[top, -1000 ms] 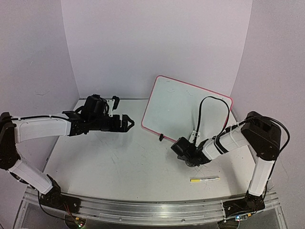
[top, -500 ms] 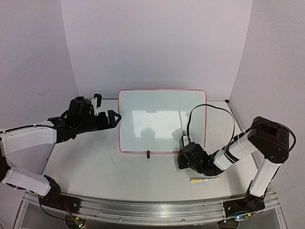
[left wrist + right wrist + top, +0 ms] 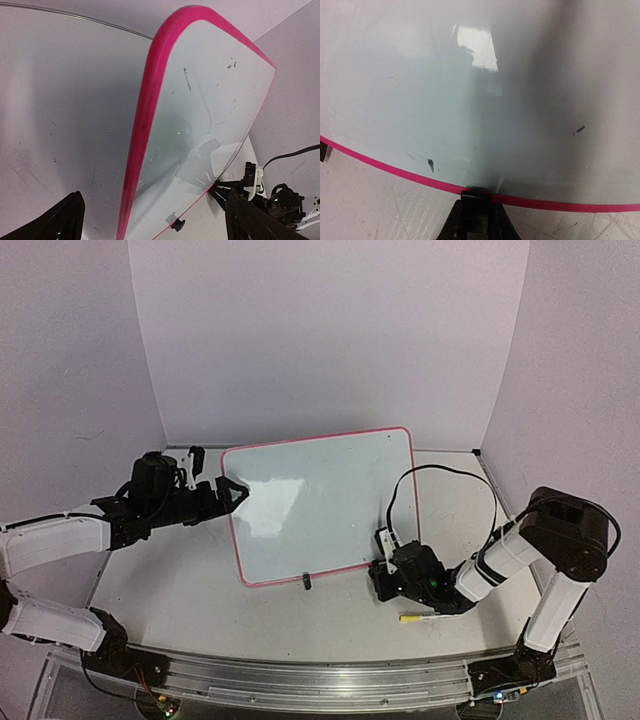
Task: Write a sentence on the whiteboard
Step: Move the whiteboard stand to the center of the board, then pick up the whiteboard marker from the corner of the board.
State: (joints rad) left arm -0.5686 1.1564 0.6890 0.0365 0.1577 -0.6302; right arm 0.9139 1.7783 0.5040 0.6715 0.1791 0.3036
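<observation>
The whiteboard (image 3: 320,505) is glossy white with a pink-red rim, lying tilted in the middle of the table. No yellow sentence shows on it, only a few dark specks. My right gripper (image 3: 383,575) is shut on the board's near rim at its right end; the right wrist view shows the gripper (image 3: 477,200) clamped on the pink rim (image 3: 560,204). My left gripper (image 3: 234,491) is open at the board's left edge. In the left wrist view its dark fingers (image 3: 62,220) stand wide on either side of the pink rim (image 3: 145,125).
A yellow marker (image 3: 416,618) lies on the table just in front of my right gripper. A small black stand leg (image 3: 306,582) sticks out of the board's near rim. Grey walls close the table at the back and sides.
The whiteboard has swung round from the back right to the middle and shifted left, my right gripper moving with its rim. My left arm has drawn back to the left.
</observation>
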